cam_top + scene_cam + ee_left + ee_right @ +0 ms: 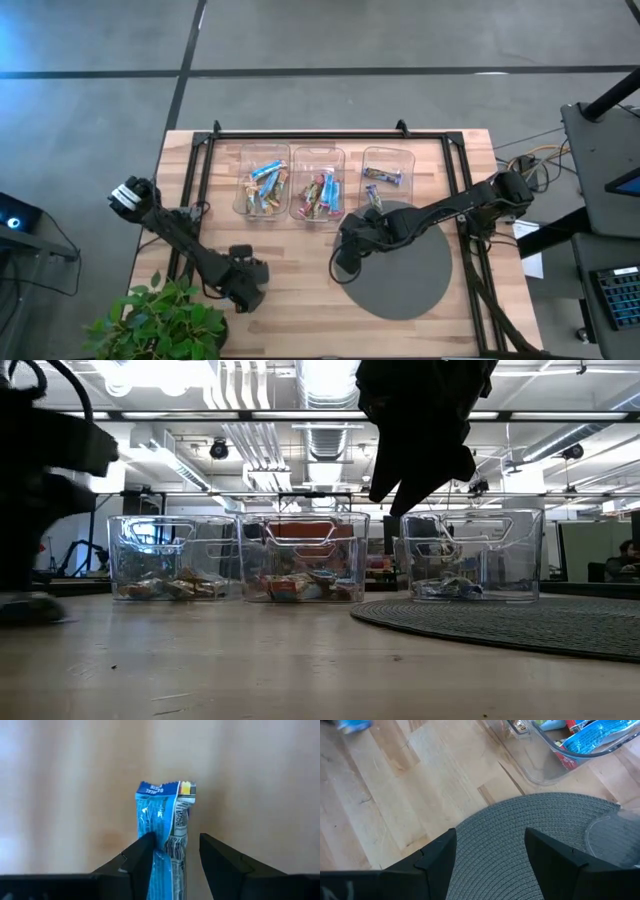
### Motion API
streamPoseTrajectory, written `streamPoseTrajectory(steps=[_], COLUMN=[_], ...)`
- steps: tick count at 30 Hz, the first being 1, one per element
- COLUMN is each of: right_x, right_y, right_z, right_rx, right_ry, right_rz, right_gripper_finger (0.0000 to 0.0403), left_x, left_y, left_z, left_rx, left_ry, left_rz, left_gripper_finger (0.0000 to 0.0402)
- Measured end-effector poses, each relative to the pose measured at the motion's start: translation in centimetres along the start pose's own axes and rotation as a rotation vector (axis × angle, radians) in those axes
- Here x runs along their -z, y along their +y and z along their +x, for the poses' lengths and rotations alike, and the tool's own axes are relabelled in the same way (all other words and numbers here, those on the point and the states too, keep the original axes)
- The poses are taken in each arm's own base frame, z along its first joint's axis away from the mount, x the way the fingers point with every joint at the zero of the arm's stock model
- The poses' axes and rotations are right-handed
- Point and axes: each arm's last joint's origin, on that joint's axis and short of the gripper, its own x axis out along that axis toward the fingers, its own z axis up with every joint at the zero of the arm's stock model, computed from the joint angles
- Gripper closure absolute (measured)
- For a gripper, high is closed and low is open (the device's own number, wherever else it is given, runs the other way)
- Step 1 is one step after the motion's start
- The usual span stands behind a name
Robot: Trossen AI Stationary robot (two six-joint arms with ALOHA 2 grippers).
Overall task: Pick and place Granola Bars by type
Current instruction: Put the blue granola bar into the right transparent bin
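Note:
My left gripper [248,290] is over the near left part of the wooden table [300,300], next to a potted plant, and is shut on a blue granola bar [162,820]. My right gripper [490,850] hangs open over the round grey mat [405,270] with nothing between its fingers. More granola bars in blue, orange and mixed wrappers lie in three clear bins [262,182] [318,185] [387,170] in a row at the far middle of the table. The low view shows my right gripper [395,500] well above the mat. My left gripper pinches the blue granola bar between its two fingers, which lie on its two long edges [160,845]. The fingers point down. The bar's crimped end [166,789] sticks out past the fingertips. I cannot tell whether the bar is clear of the table.
A leafy potted plant [160,320] stands at the table's near left corner, close to my left arm. A black frame [330,133] runs along the far and side edges. Bare wood lies between the bins and the near edge.

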Motion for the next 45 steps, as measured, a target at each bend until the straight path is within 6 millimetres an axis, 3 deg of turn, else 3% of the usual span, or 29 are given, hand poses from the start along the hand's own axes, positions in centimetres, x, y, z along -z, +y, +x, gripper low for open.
streamPoseTrajectory(steps=[4, 10, 17, 23, 37, 45], right_x=[0.0, -0.1, 0.0, 0.1, 0.1, 0.1], right_y=[0.0, -0.1, -0.1, -0.2, -0.2, -0.2], right_z=[0.0, 0.0, 0.1, 0.1, 0.1, 0.1], right_rx=[0.001, 0.004, 0.004, 0.008, 0.006, 0.007], right_ry=[0.0, 0.001, 0.003, 0.006, 0.008, 0.009], right_rz=[0.001, 0.002, -0.002, -0.003, -0.003, -0.003], right_gripper_finger=[0.0179, 0.0179, 0.0179, 0.0179, 0.0179, 0.0179], left_x=[0.0, -0.2, -1.2, -1.1, -0.6, -0.6], left_y=[1.1, 1.6, 1.1, 1.4, 2.1, 2.3], left_z=[-0.1, -0.1, -2.3, -2.7, -1.7, -0.4], left_rx=[-0.198, -0.229, -0.103, -0.118, -0.133, 0.041], left_ry=[-0.104, -0.112, -0.135, -0.147, -0.122, -0.043], left_rz=[0.016, 0.021, -0.036, -0.036, 0.163, 0.158], left_gripper_finger=[0.0257, 0.0257, 0.0257, 0.0257, 0.0257, 0.0257])
